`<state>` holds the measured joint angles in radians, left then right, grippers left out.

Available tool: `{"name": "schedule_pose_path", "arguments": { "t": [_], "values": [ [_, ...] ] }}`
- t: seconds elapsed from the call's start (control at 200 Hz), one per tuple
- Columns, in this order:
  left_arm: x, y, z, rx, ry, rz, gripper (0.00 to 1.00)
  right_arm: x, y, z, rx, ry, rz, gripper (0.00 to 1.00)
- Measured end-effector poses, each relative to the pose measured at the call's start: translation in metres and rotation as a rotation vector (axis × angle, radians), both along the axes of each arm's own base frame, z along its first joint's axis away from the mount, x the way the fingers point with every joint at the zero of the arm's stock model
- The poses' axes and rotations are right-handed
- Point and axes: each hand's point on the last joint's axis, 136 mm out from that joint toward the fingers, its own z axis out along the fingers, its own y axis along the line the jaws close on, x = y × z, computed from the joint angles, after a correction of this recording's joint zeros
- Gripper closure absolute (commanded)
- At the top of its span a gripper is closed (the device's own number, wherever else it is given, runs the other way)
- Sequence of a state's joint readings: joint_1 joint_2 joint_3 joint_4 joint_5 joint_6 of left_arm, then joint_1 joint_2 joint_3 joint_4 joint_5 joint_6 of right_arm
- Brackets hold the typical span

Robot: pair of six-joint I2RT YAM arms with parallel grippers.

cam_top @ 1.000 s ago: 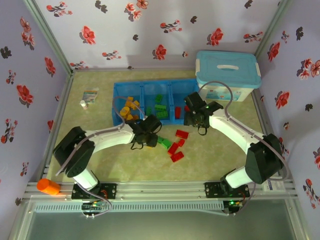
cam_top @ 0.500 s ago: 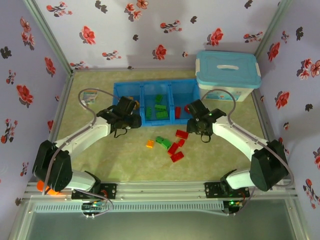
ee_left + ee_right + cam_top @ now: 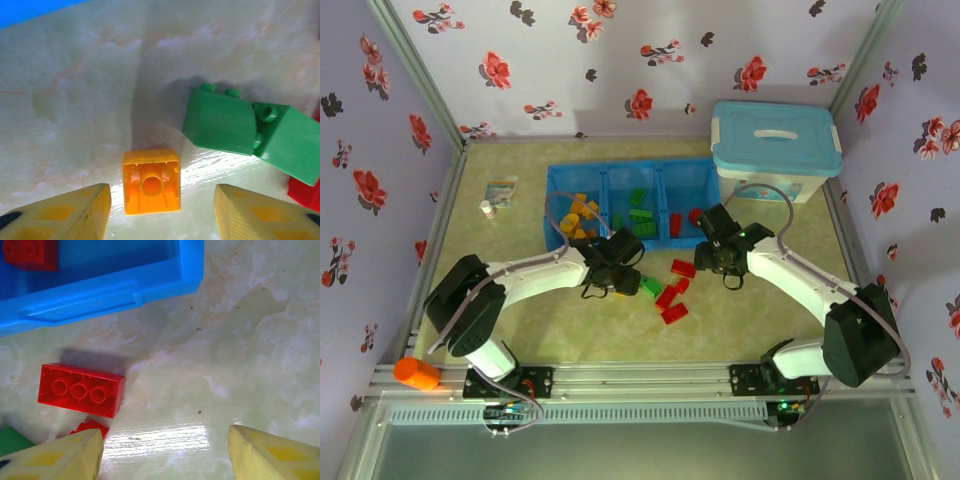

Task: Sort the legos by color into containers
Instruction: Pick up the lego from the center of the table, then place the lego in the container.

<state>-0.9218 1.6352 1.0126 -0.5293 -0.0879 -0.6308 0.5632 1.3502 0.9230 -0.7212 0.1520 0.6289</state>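
Left gripper (image 3: pixel 161 196): released, fingers (image 3: pixel 65 216) spread, nothing clasped.
Orange brick (image 3: pixel 151 181): between the fingertips, hollow side up, flat on the table (image 3: pixel 75 100), touching neither pad.
Green bricks (image 3: pixel 220 122): two, ahead of the left gripper and to its right, pressed against each other.
Blue tray (image 3: pixel 630 165): just beyond both grippers, three compartments in a row.
Orange pile (image 3: pixel 578 218): in the left compartment.
Green pile (image 3: pixel 638 216): in the middle compartment.
Red pieces (image 3: pixel 675 224): in the right compartment.
Loose red bricks (image 3: pixel 670 298): on the table between the two grippers, nearer the arm bases.
Right gripper (image 3: pixel 165 440): released, fingers apart, bare table between them.
Long red brick (image 3: pixel 80 390): ahead of the right gripper and to its left, hollow side up, near the tray wall but apart from it.
White box (image 3: pixel 775 150): light-blue lid on, beyond the right gripper, just beside the tray's right end.
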Motion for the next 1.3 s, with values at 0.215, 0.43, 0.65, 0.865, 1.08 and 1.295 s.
{"name": "schedule_pose_path", "arguments": {
  "t": [0.215, 0.43, 0.65, 0.865, 1.08, 1.295],
  "values": [
    [0.002, 0.002, -0.019, 0.072, 0.023, 0.002, 0.43, 0.001, 0.001, 0.000, 0.003, -0.004, 0.000, 0.33],
    [0.003, 0.004, -0.025, 0.099, 0.030, 0.003, 0.53, 0.000, 0.000, -0.002, 0.002, -0.003, -0.001, 0.33],
    [0.006, 0.001, -0.023, 0.102, 0.022, -0.005, 0.65, 0.001, 0.001, -0.002, 0.004, -0.006, -0.001, 0.34],
    [0.011, 0.011, -0.018, 0.120, 0.028, 0.003, 0.66, 0.001, 0.001, -0.002, 0.005, -0.006, -0.003, 0.34],
    [0.040, 0.034, 0.020, 0.062, -0.026, 0.079, 0.67, 0.001, 0.000, -0.002, 0.005, -0.005, -0.003, 0.34],
    [0.105, 0.091, 0.084, -0.031, -0.157, 0.272, 0.67, 0.000, 0.001, -0.002, 0.008, -0.003, -0.001, 0.34]
  ]
}}
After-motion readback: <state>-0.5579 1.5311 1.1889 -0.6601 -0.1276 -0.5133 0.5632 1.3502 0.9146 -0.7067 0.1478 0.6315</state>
